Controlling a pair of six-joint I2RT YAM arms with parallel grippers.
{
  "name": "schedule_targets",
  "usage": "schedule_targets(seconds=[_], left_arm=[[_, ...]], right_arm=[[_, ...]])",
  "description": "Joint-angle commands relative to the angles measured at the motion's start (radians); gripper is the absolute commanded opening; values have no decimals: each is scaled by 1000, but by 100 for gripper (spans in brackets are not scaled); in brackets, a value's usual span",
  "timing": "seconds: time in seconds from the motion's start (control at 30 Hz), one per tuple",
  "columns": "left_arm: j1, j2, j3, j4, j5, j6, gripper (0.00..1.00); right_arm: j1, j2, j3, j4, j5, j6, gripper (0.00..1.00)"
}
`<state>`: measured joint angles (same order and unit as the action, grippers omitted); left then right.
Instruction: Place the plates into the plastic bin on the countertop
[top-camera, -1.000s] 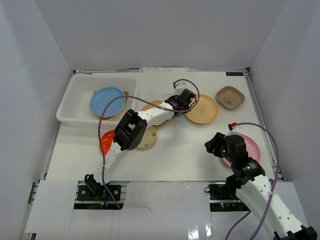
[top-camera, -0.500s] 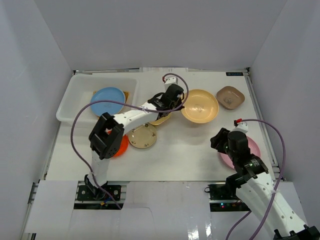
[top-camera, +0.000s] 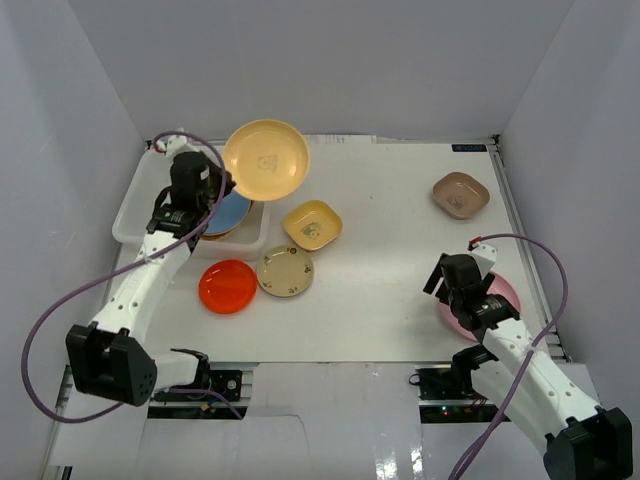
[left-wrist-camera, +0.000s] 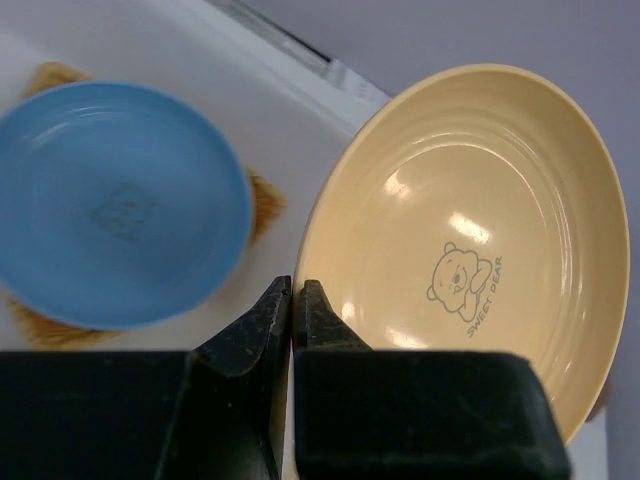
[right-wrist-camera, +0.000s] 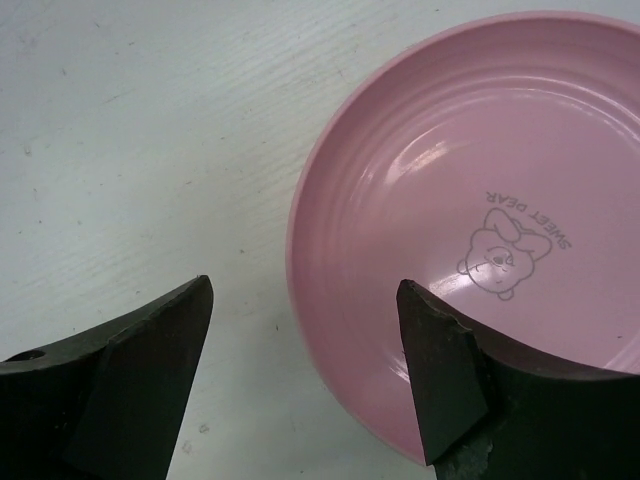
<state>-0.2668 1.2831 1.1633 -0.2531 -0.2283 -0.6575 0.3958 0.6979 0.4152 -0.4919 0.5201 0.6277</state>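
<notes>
Your left gripper (left-wrist-camera: 293, 290), nearly closed, pinches the rim of the round yellow-orange plastic plate (left-wrist-camera: 470, 240), raised over the white translucent plastic bin (top-camera: 132, 215). Your right gripper (right-wrist-camera: 305, 290) gapes wide, straddling the edge of the round pink plastic plate (right-wrist-camera: 480, 200) on the white tabletop (right-wrist-camera: 120, 120).

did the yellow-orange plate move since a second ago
Yes: the yellow-orange plate went left, away from the brown square plate, to over the plastic bin, in the left gripper.
</notes>
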Motion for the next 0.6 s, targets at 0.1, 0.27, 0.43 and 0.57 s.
schedule_targets(seconds=[0.1,0.27,0.43,0.57], left_arm=[[211,-143,-175,-95,6,55,0],[342,-142,-260,-104,4,67,0],[377,-41,-254,-78,4,75,0],[383,76,-185,-74,-11,88,0]], right_arm=[[-11,83,-18,125,-5,24,73],[-11,133,-33,179,-46,14,65],[-9,147,-55,207,-60,-2,60],[-11,146,-79,216,-68,-6,56]])
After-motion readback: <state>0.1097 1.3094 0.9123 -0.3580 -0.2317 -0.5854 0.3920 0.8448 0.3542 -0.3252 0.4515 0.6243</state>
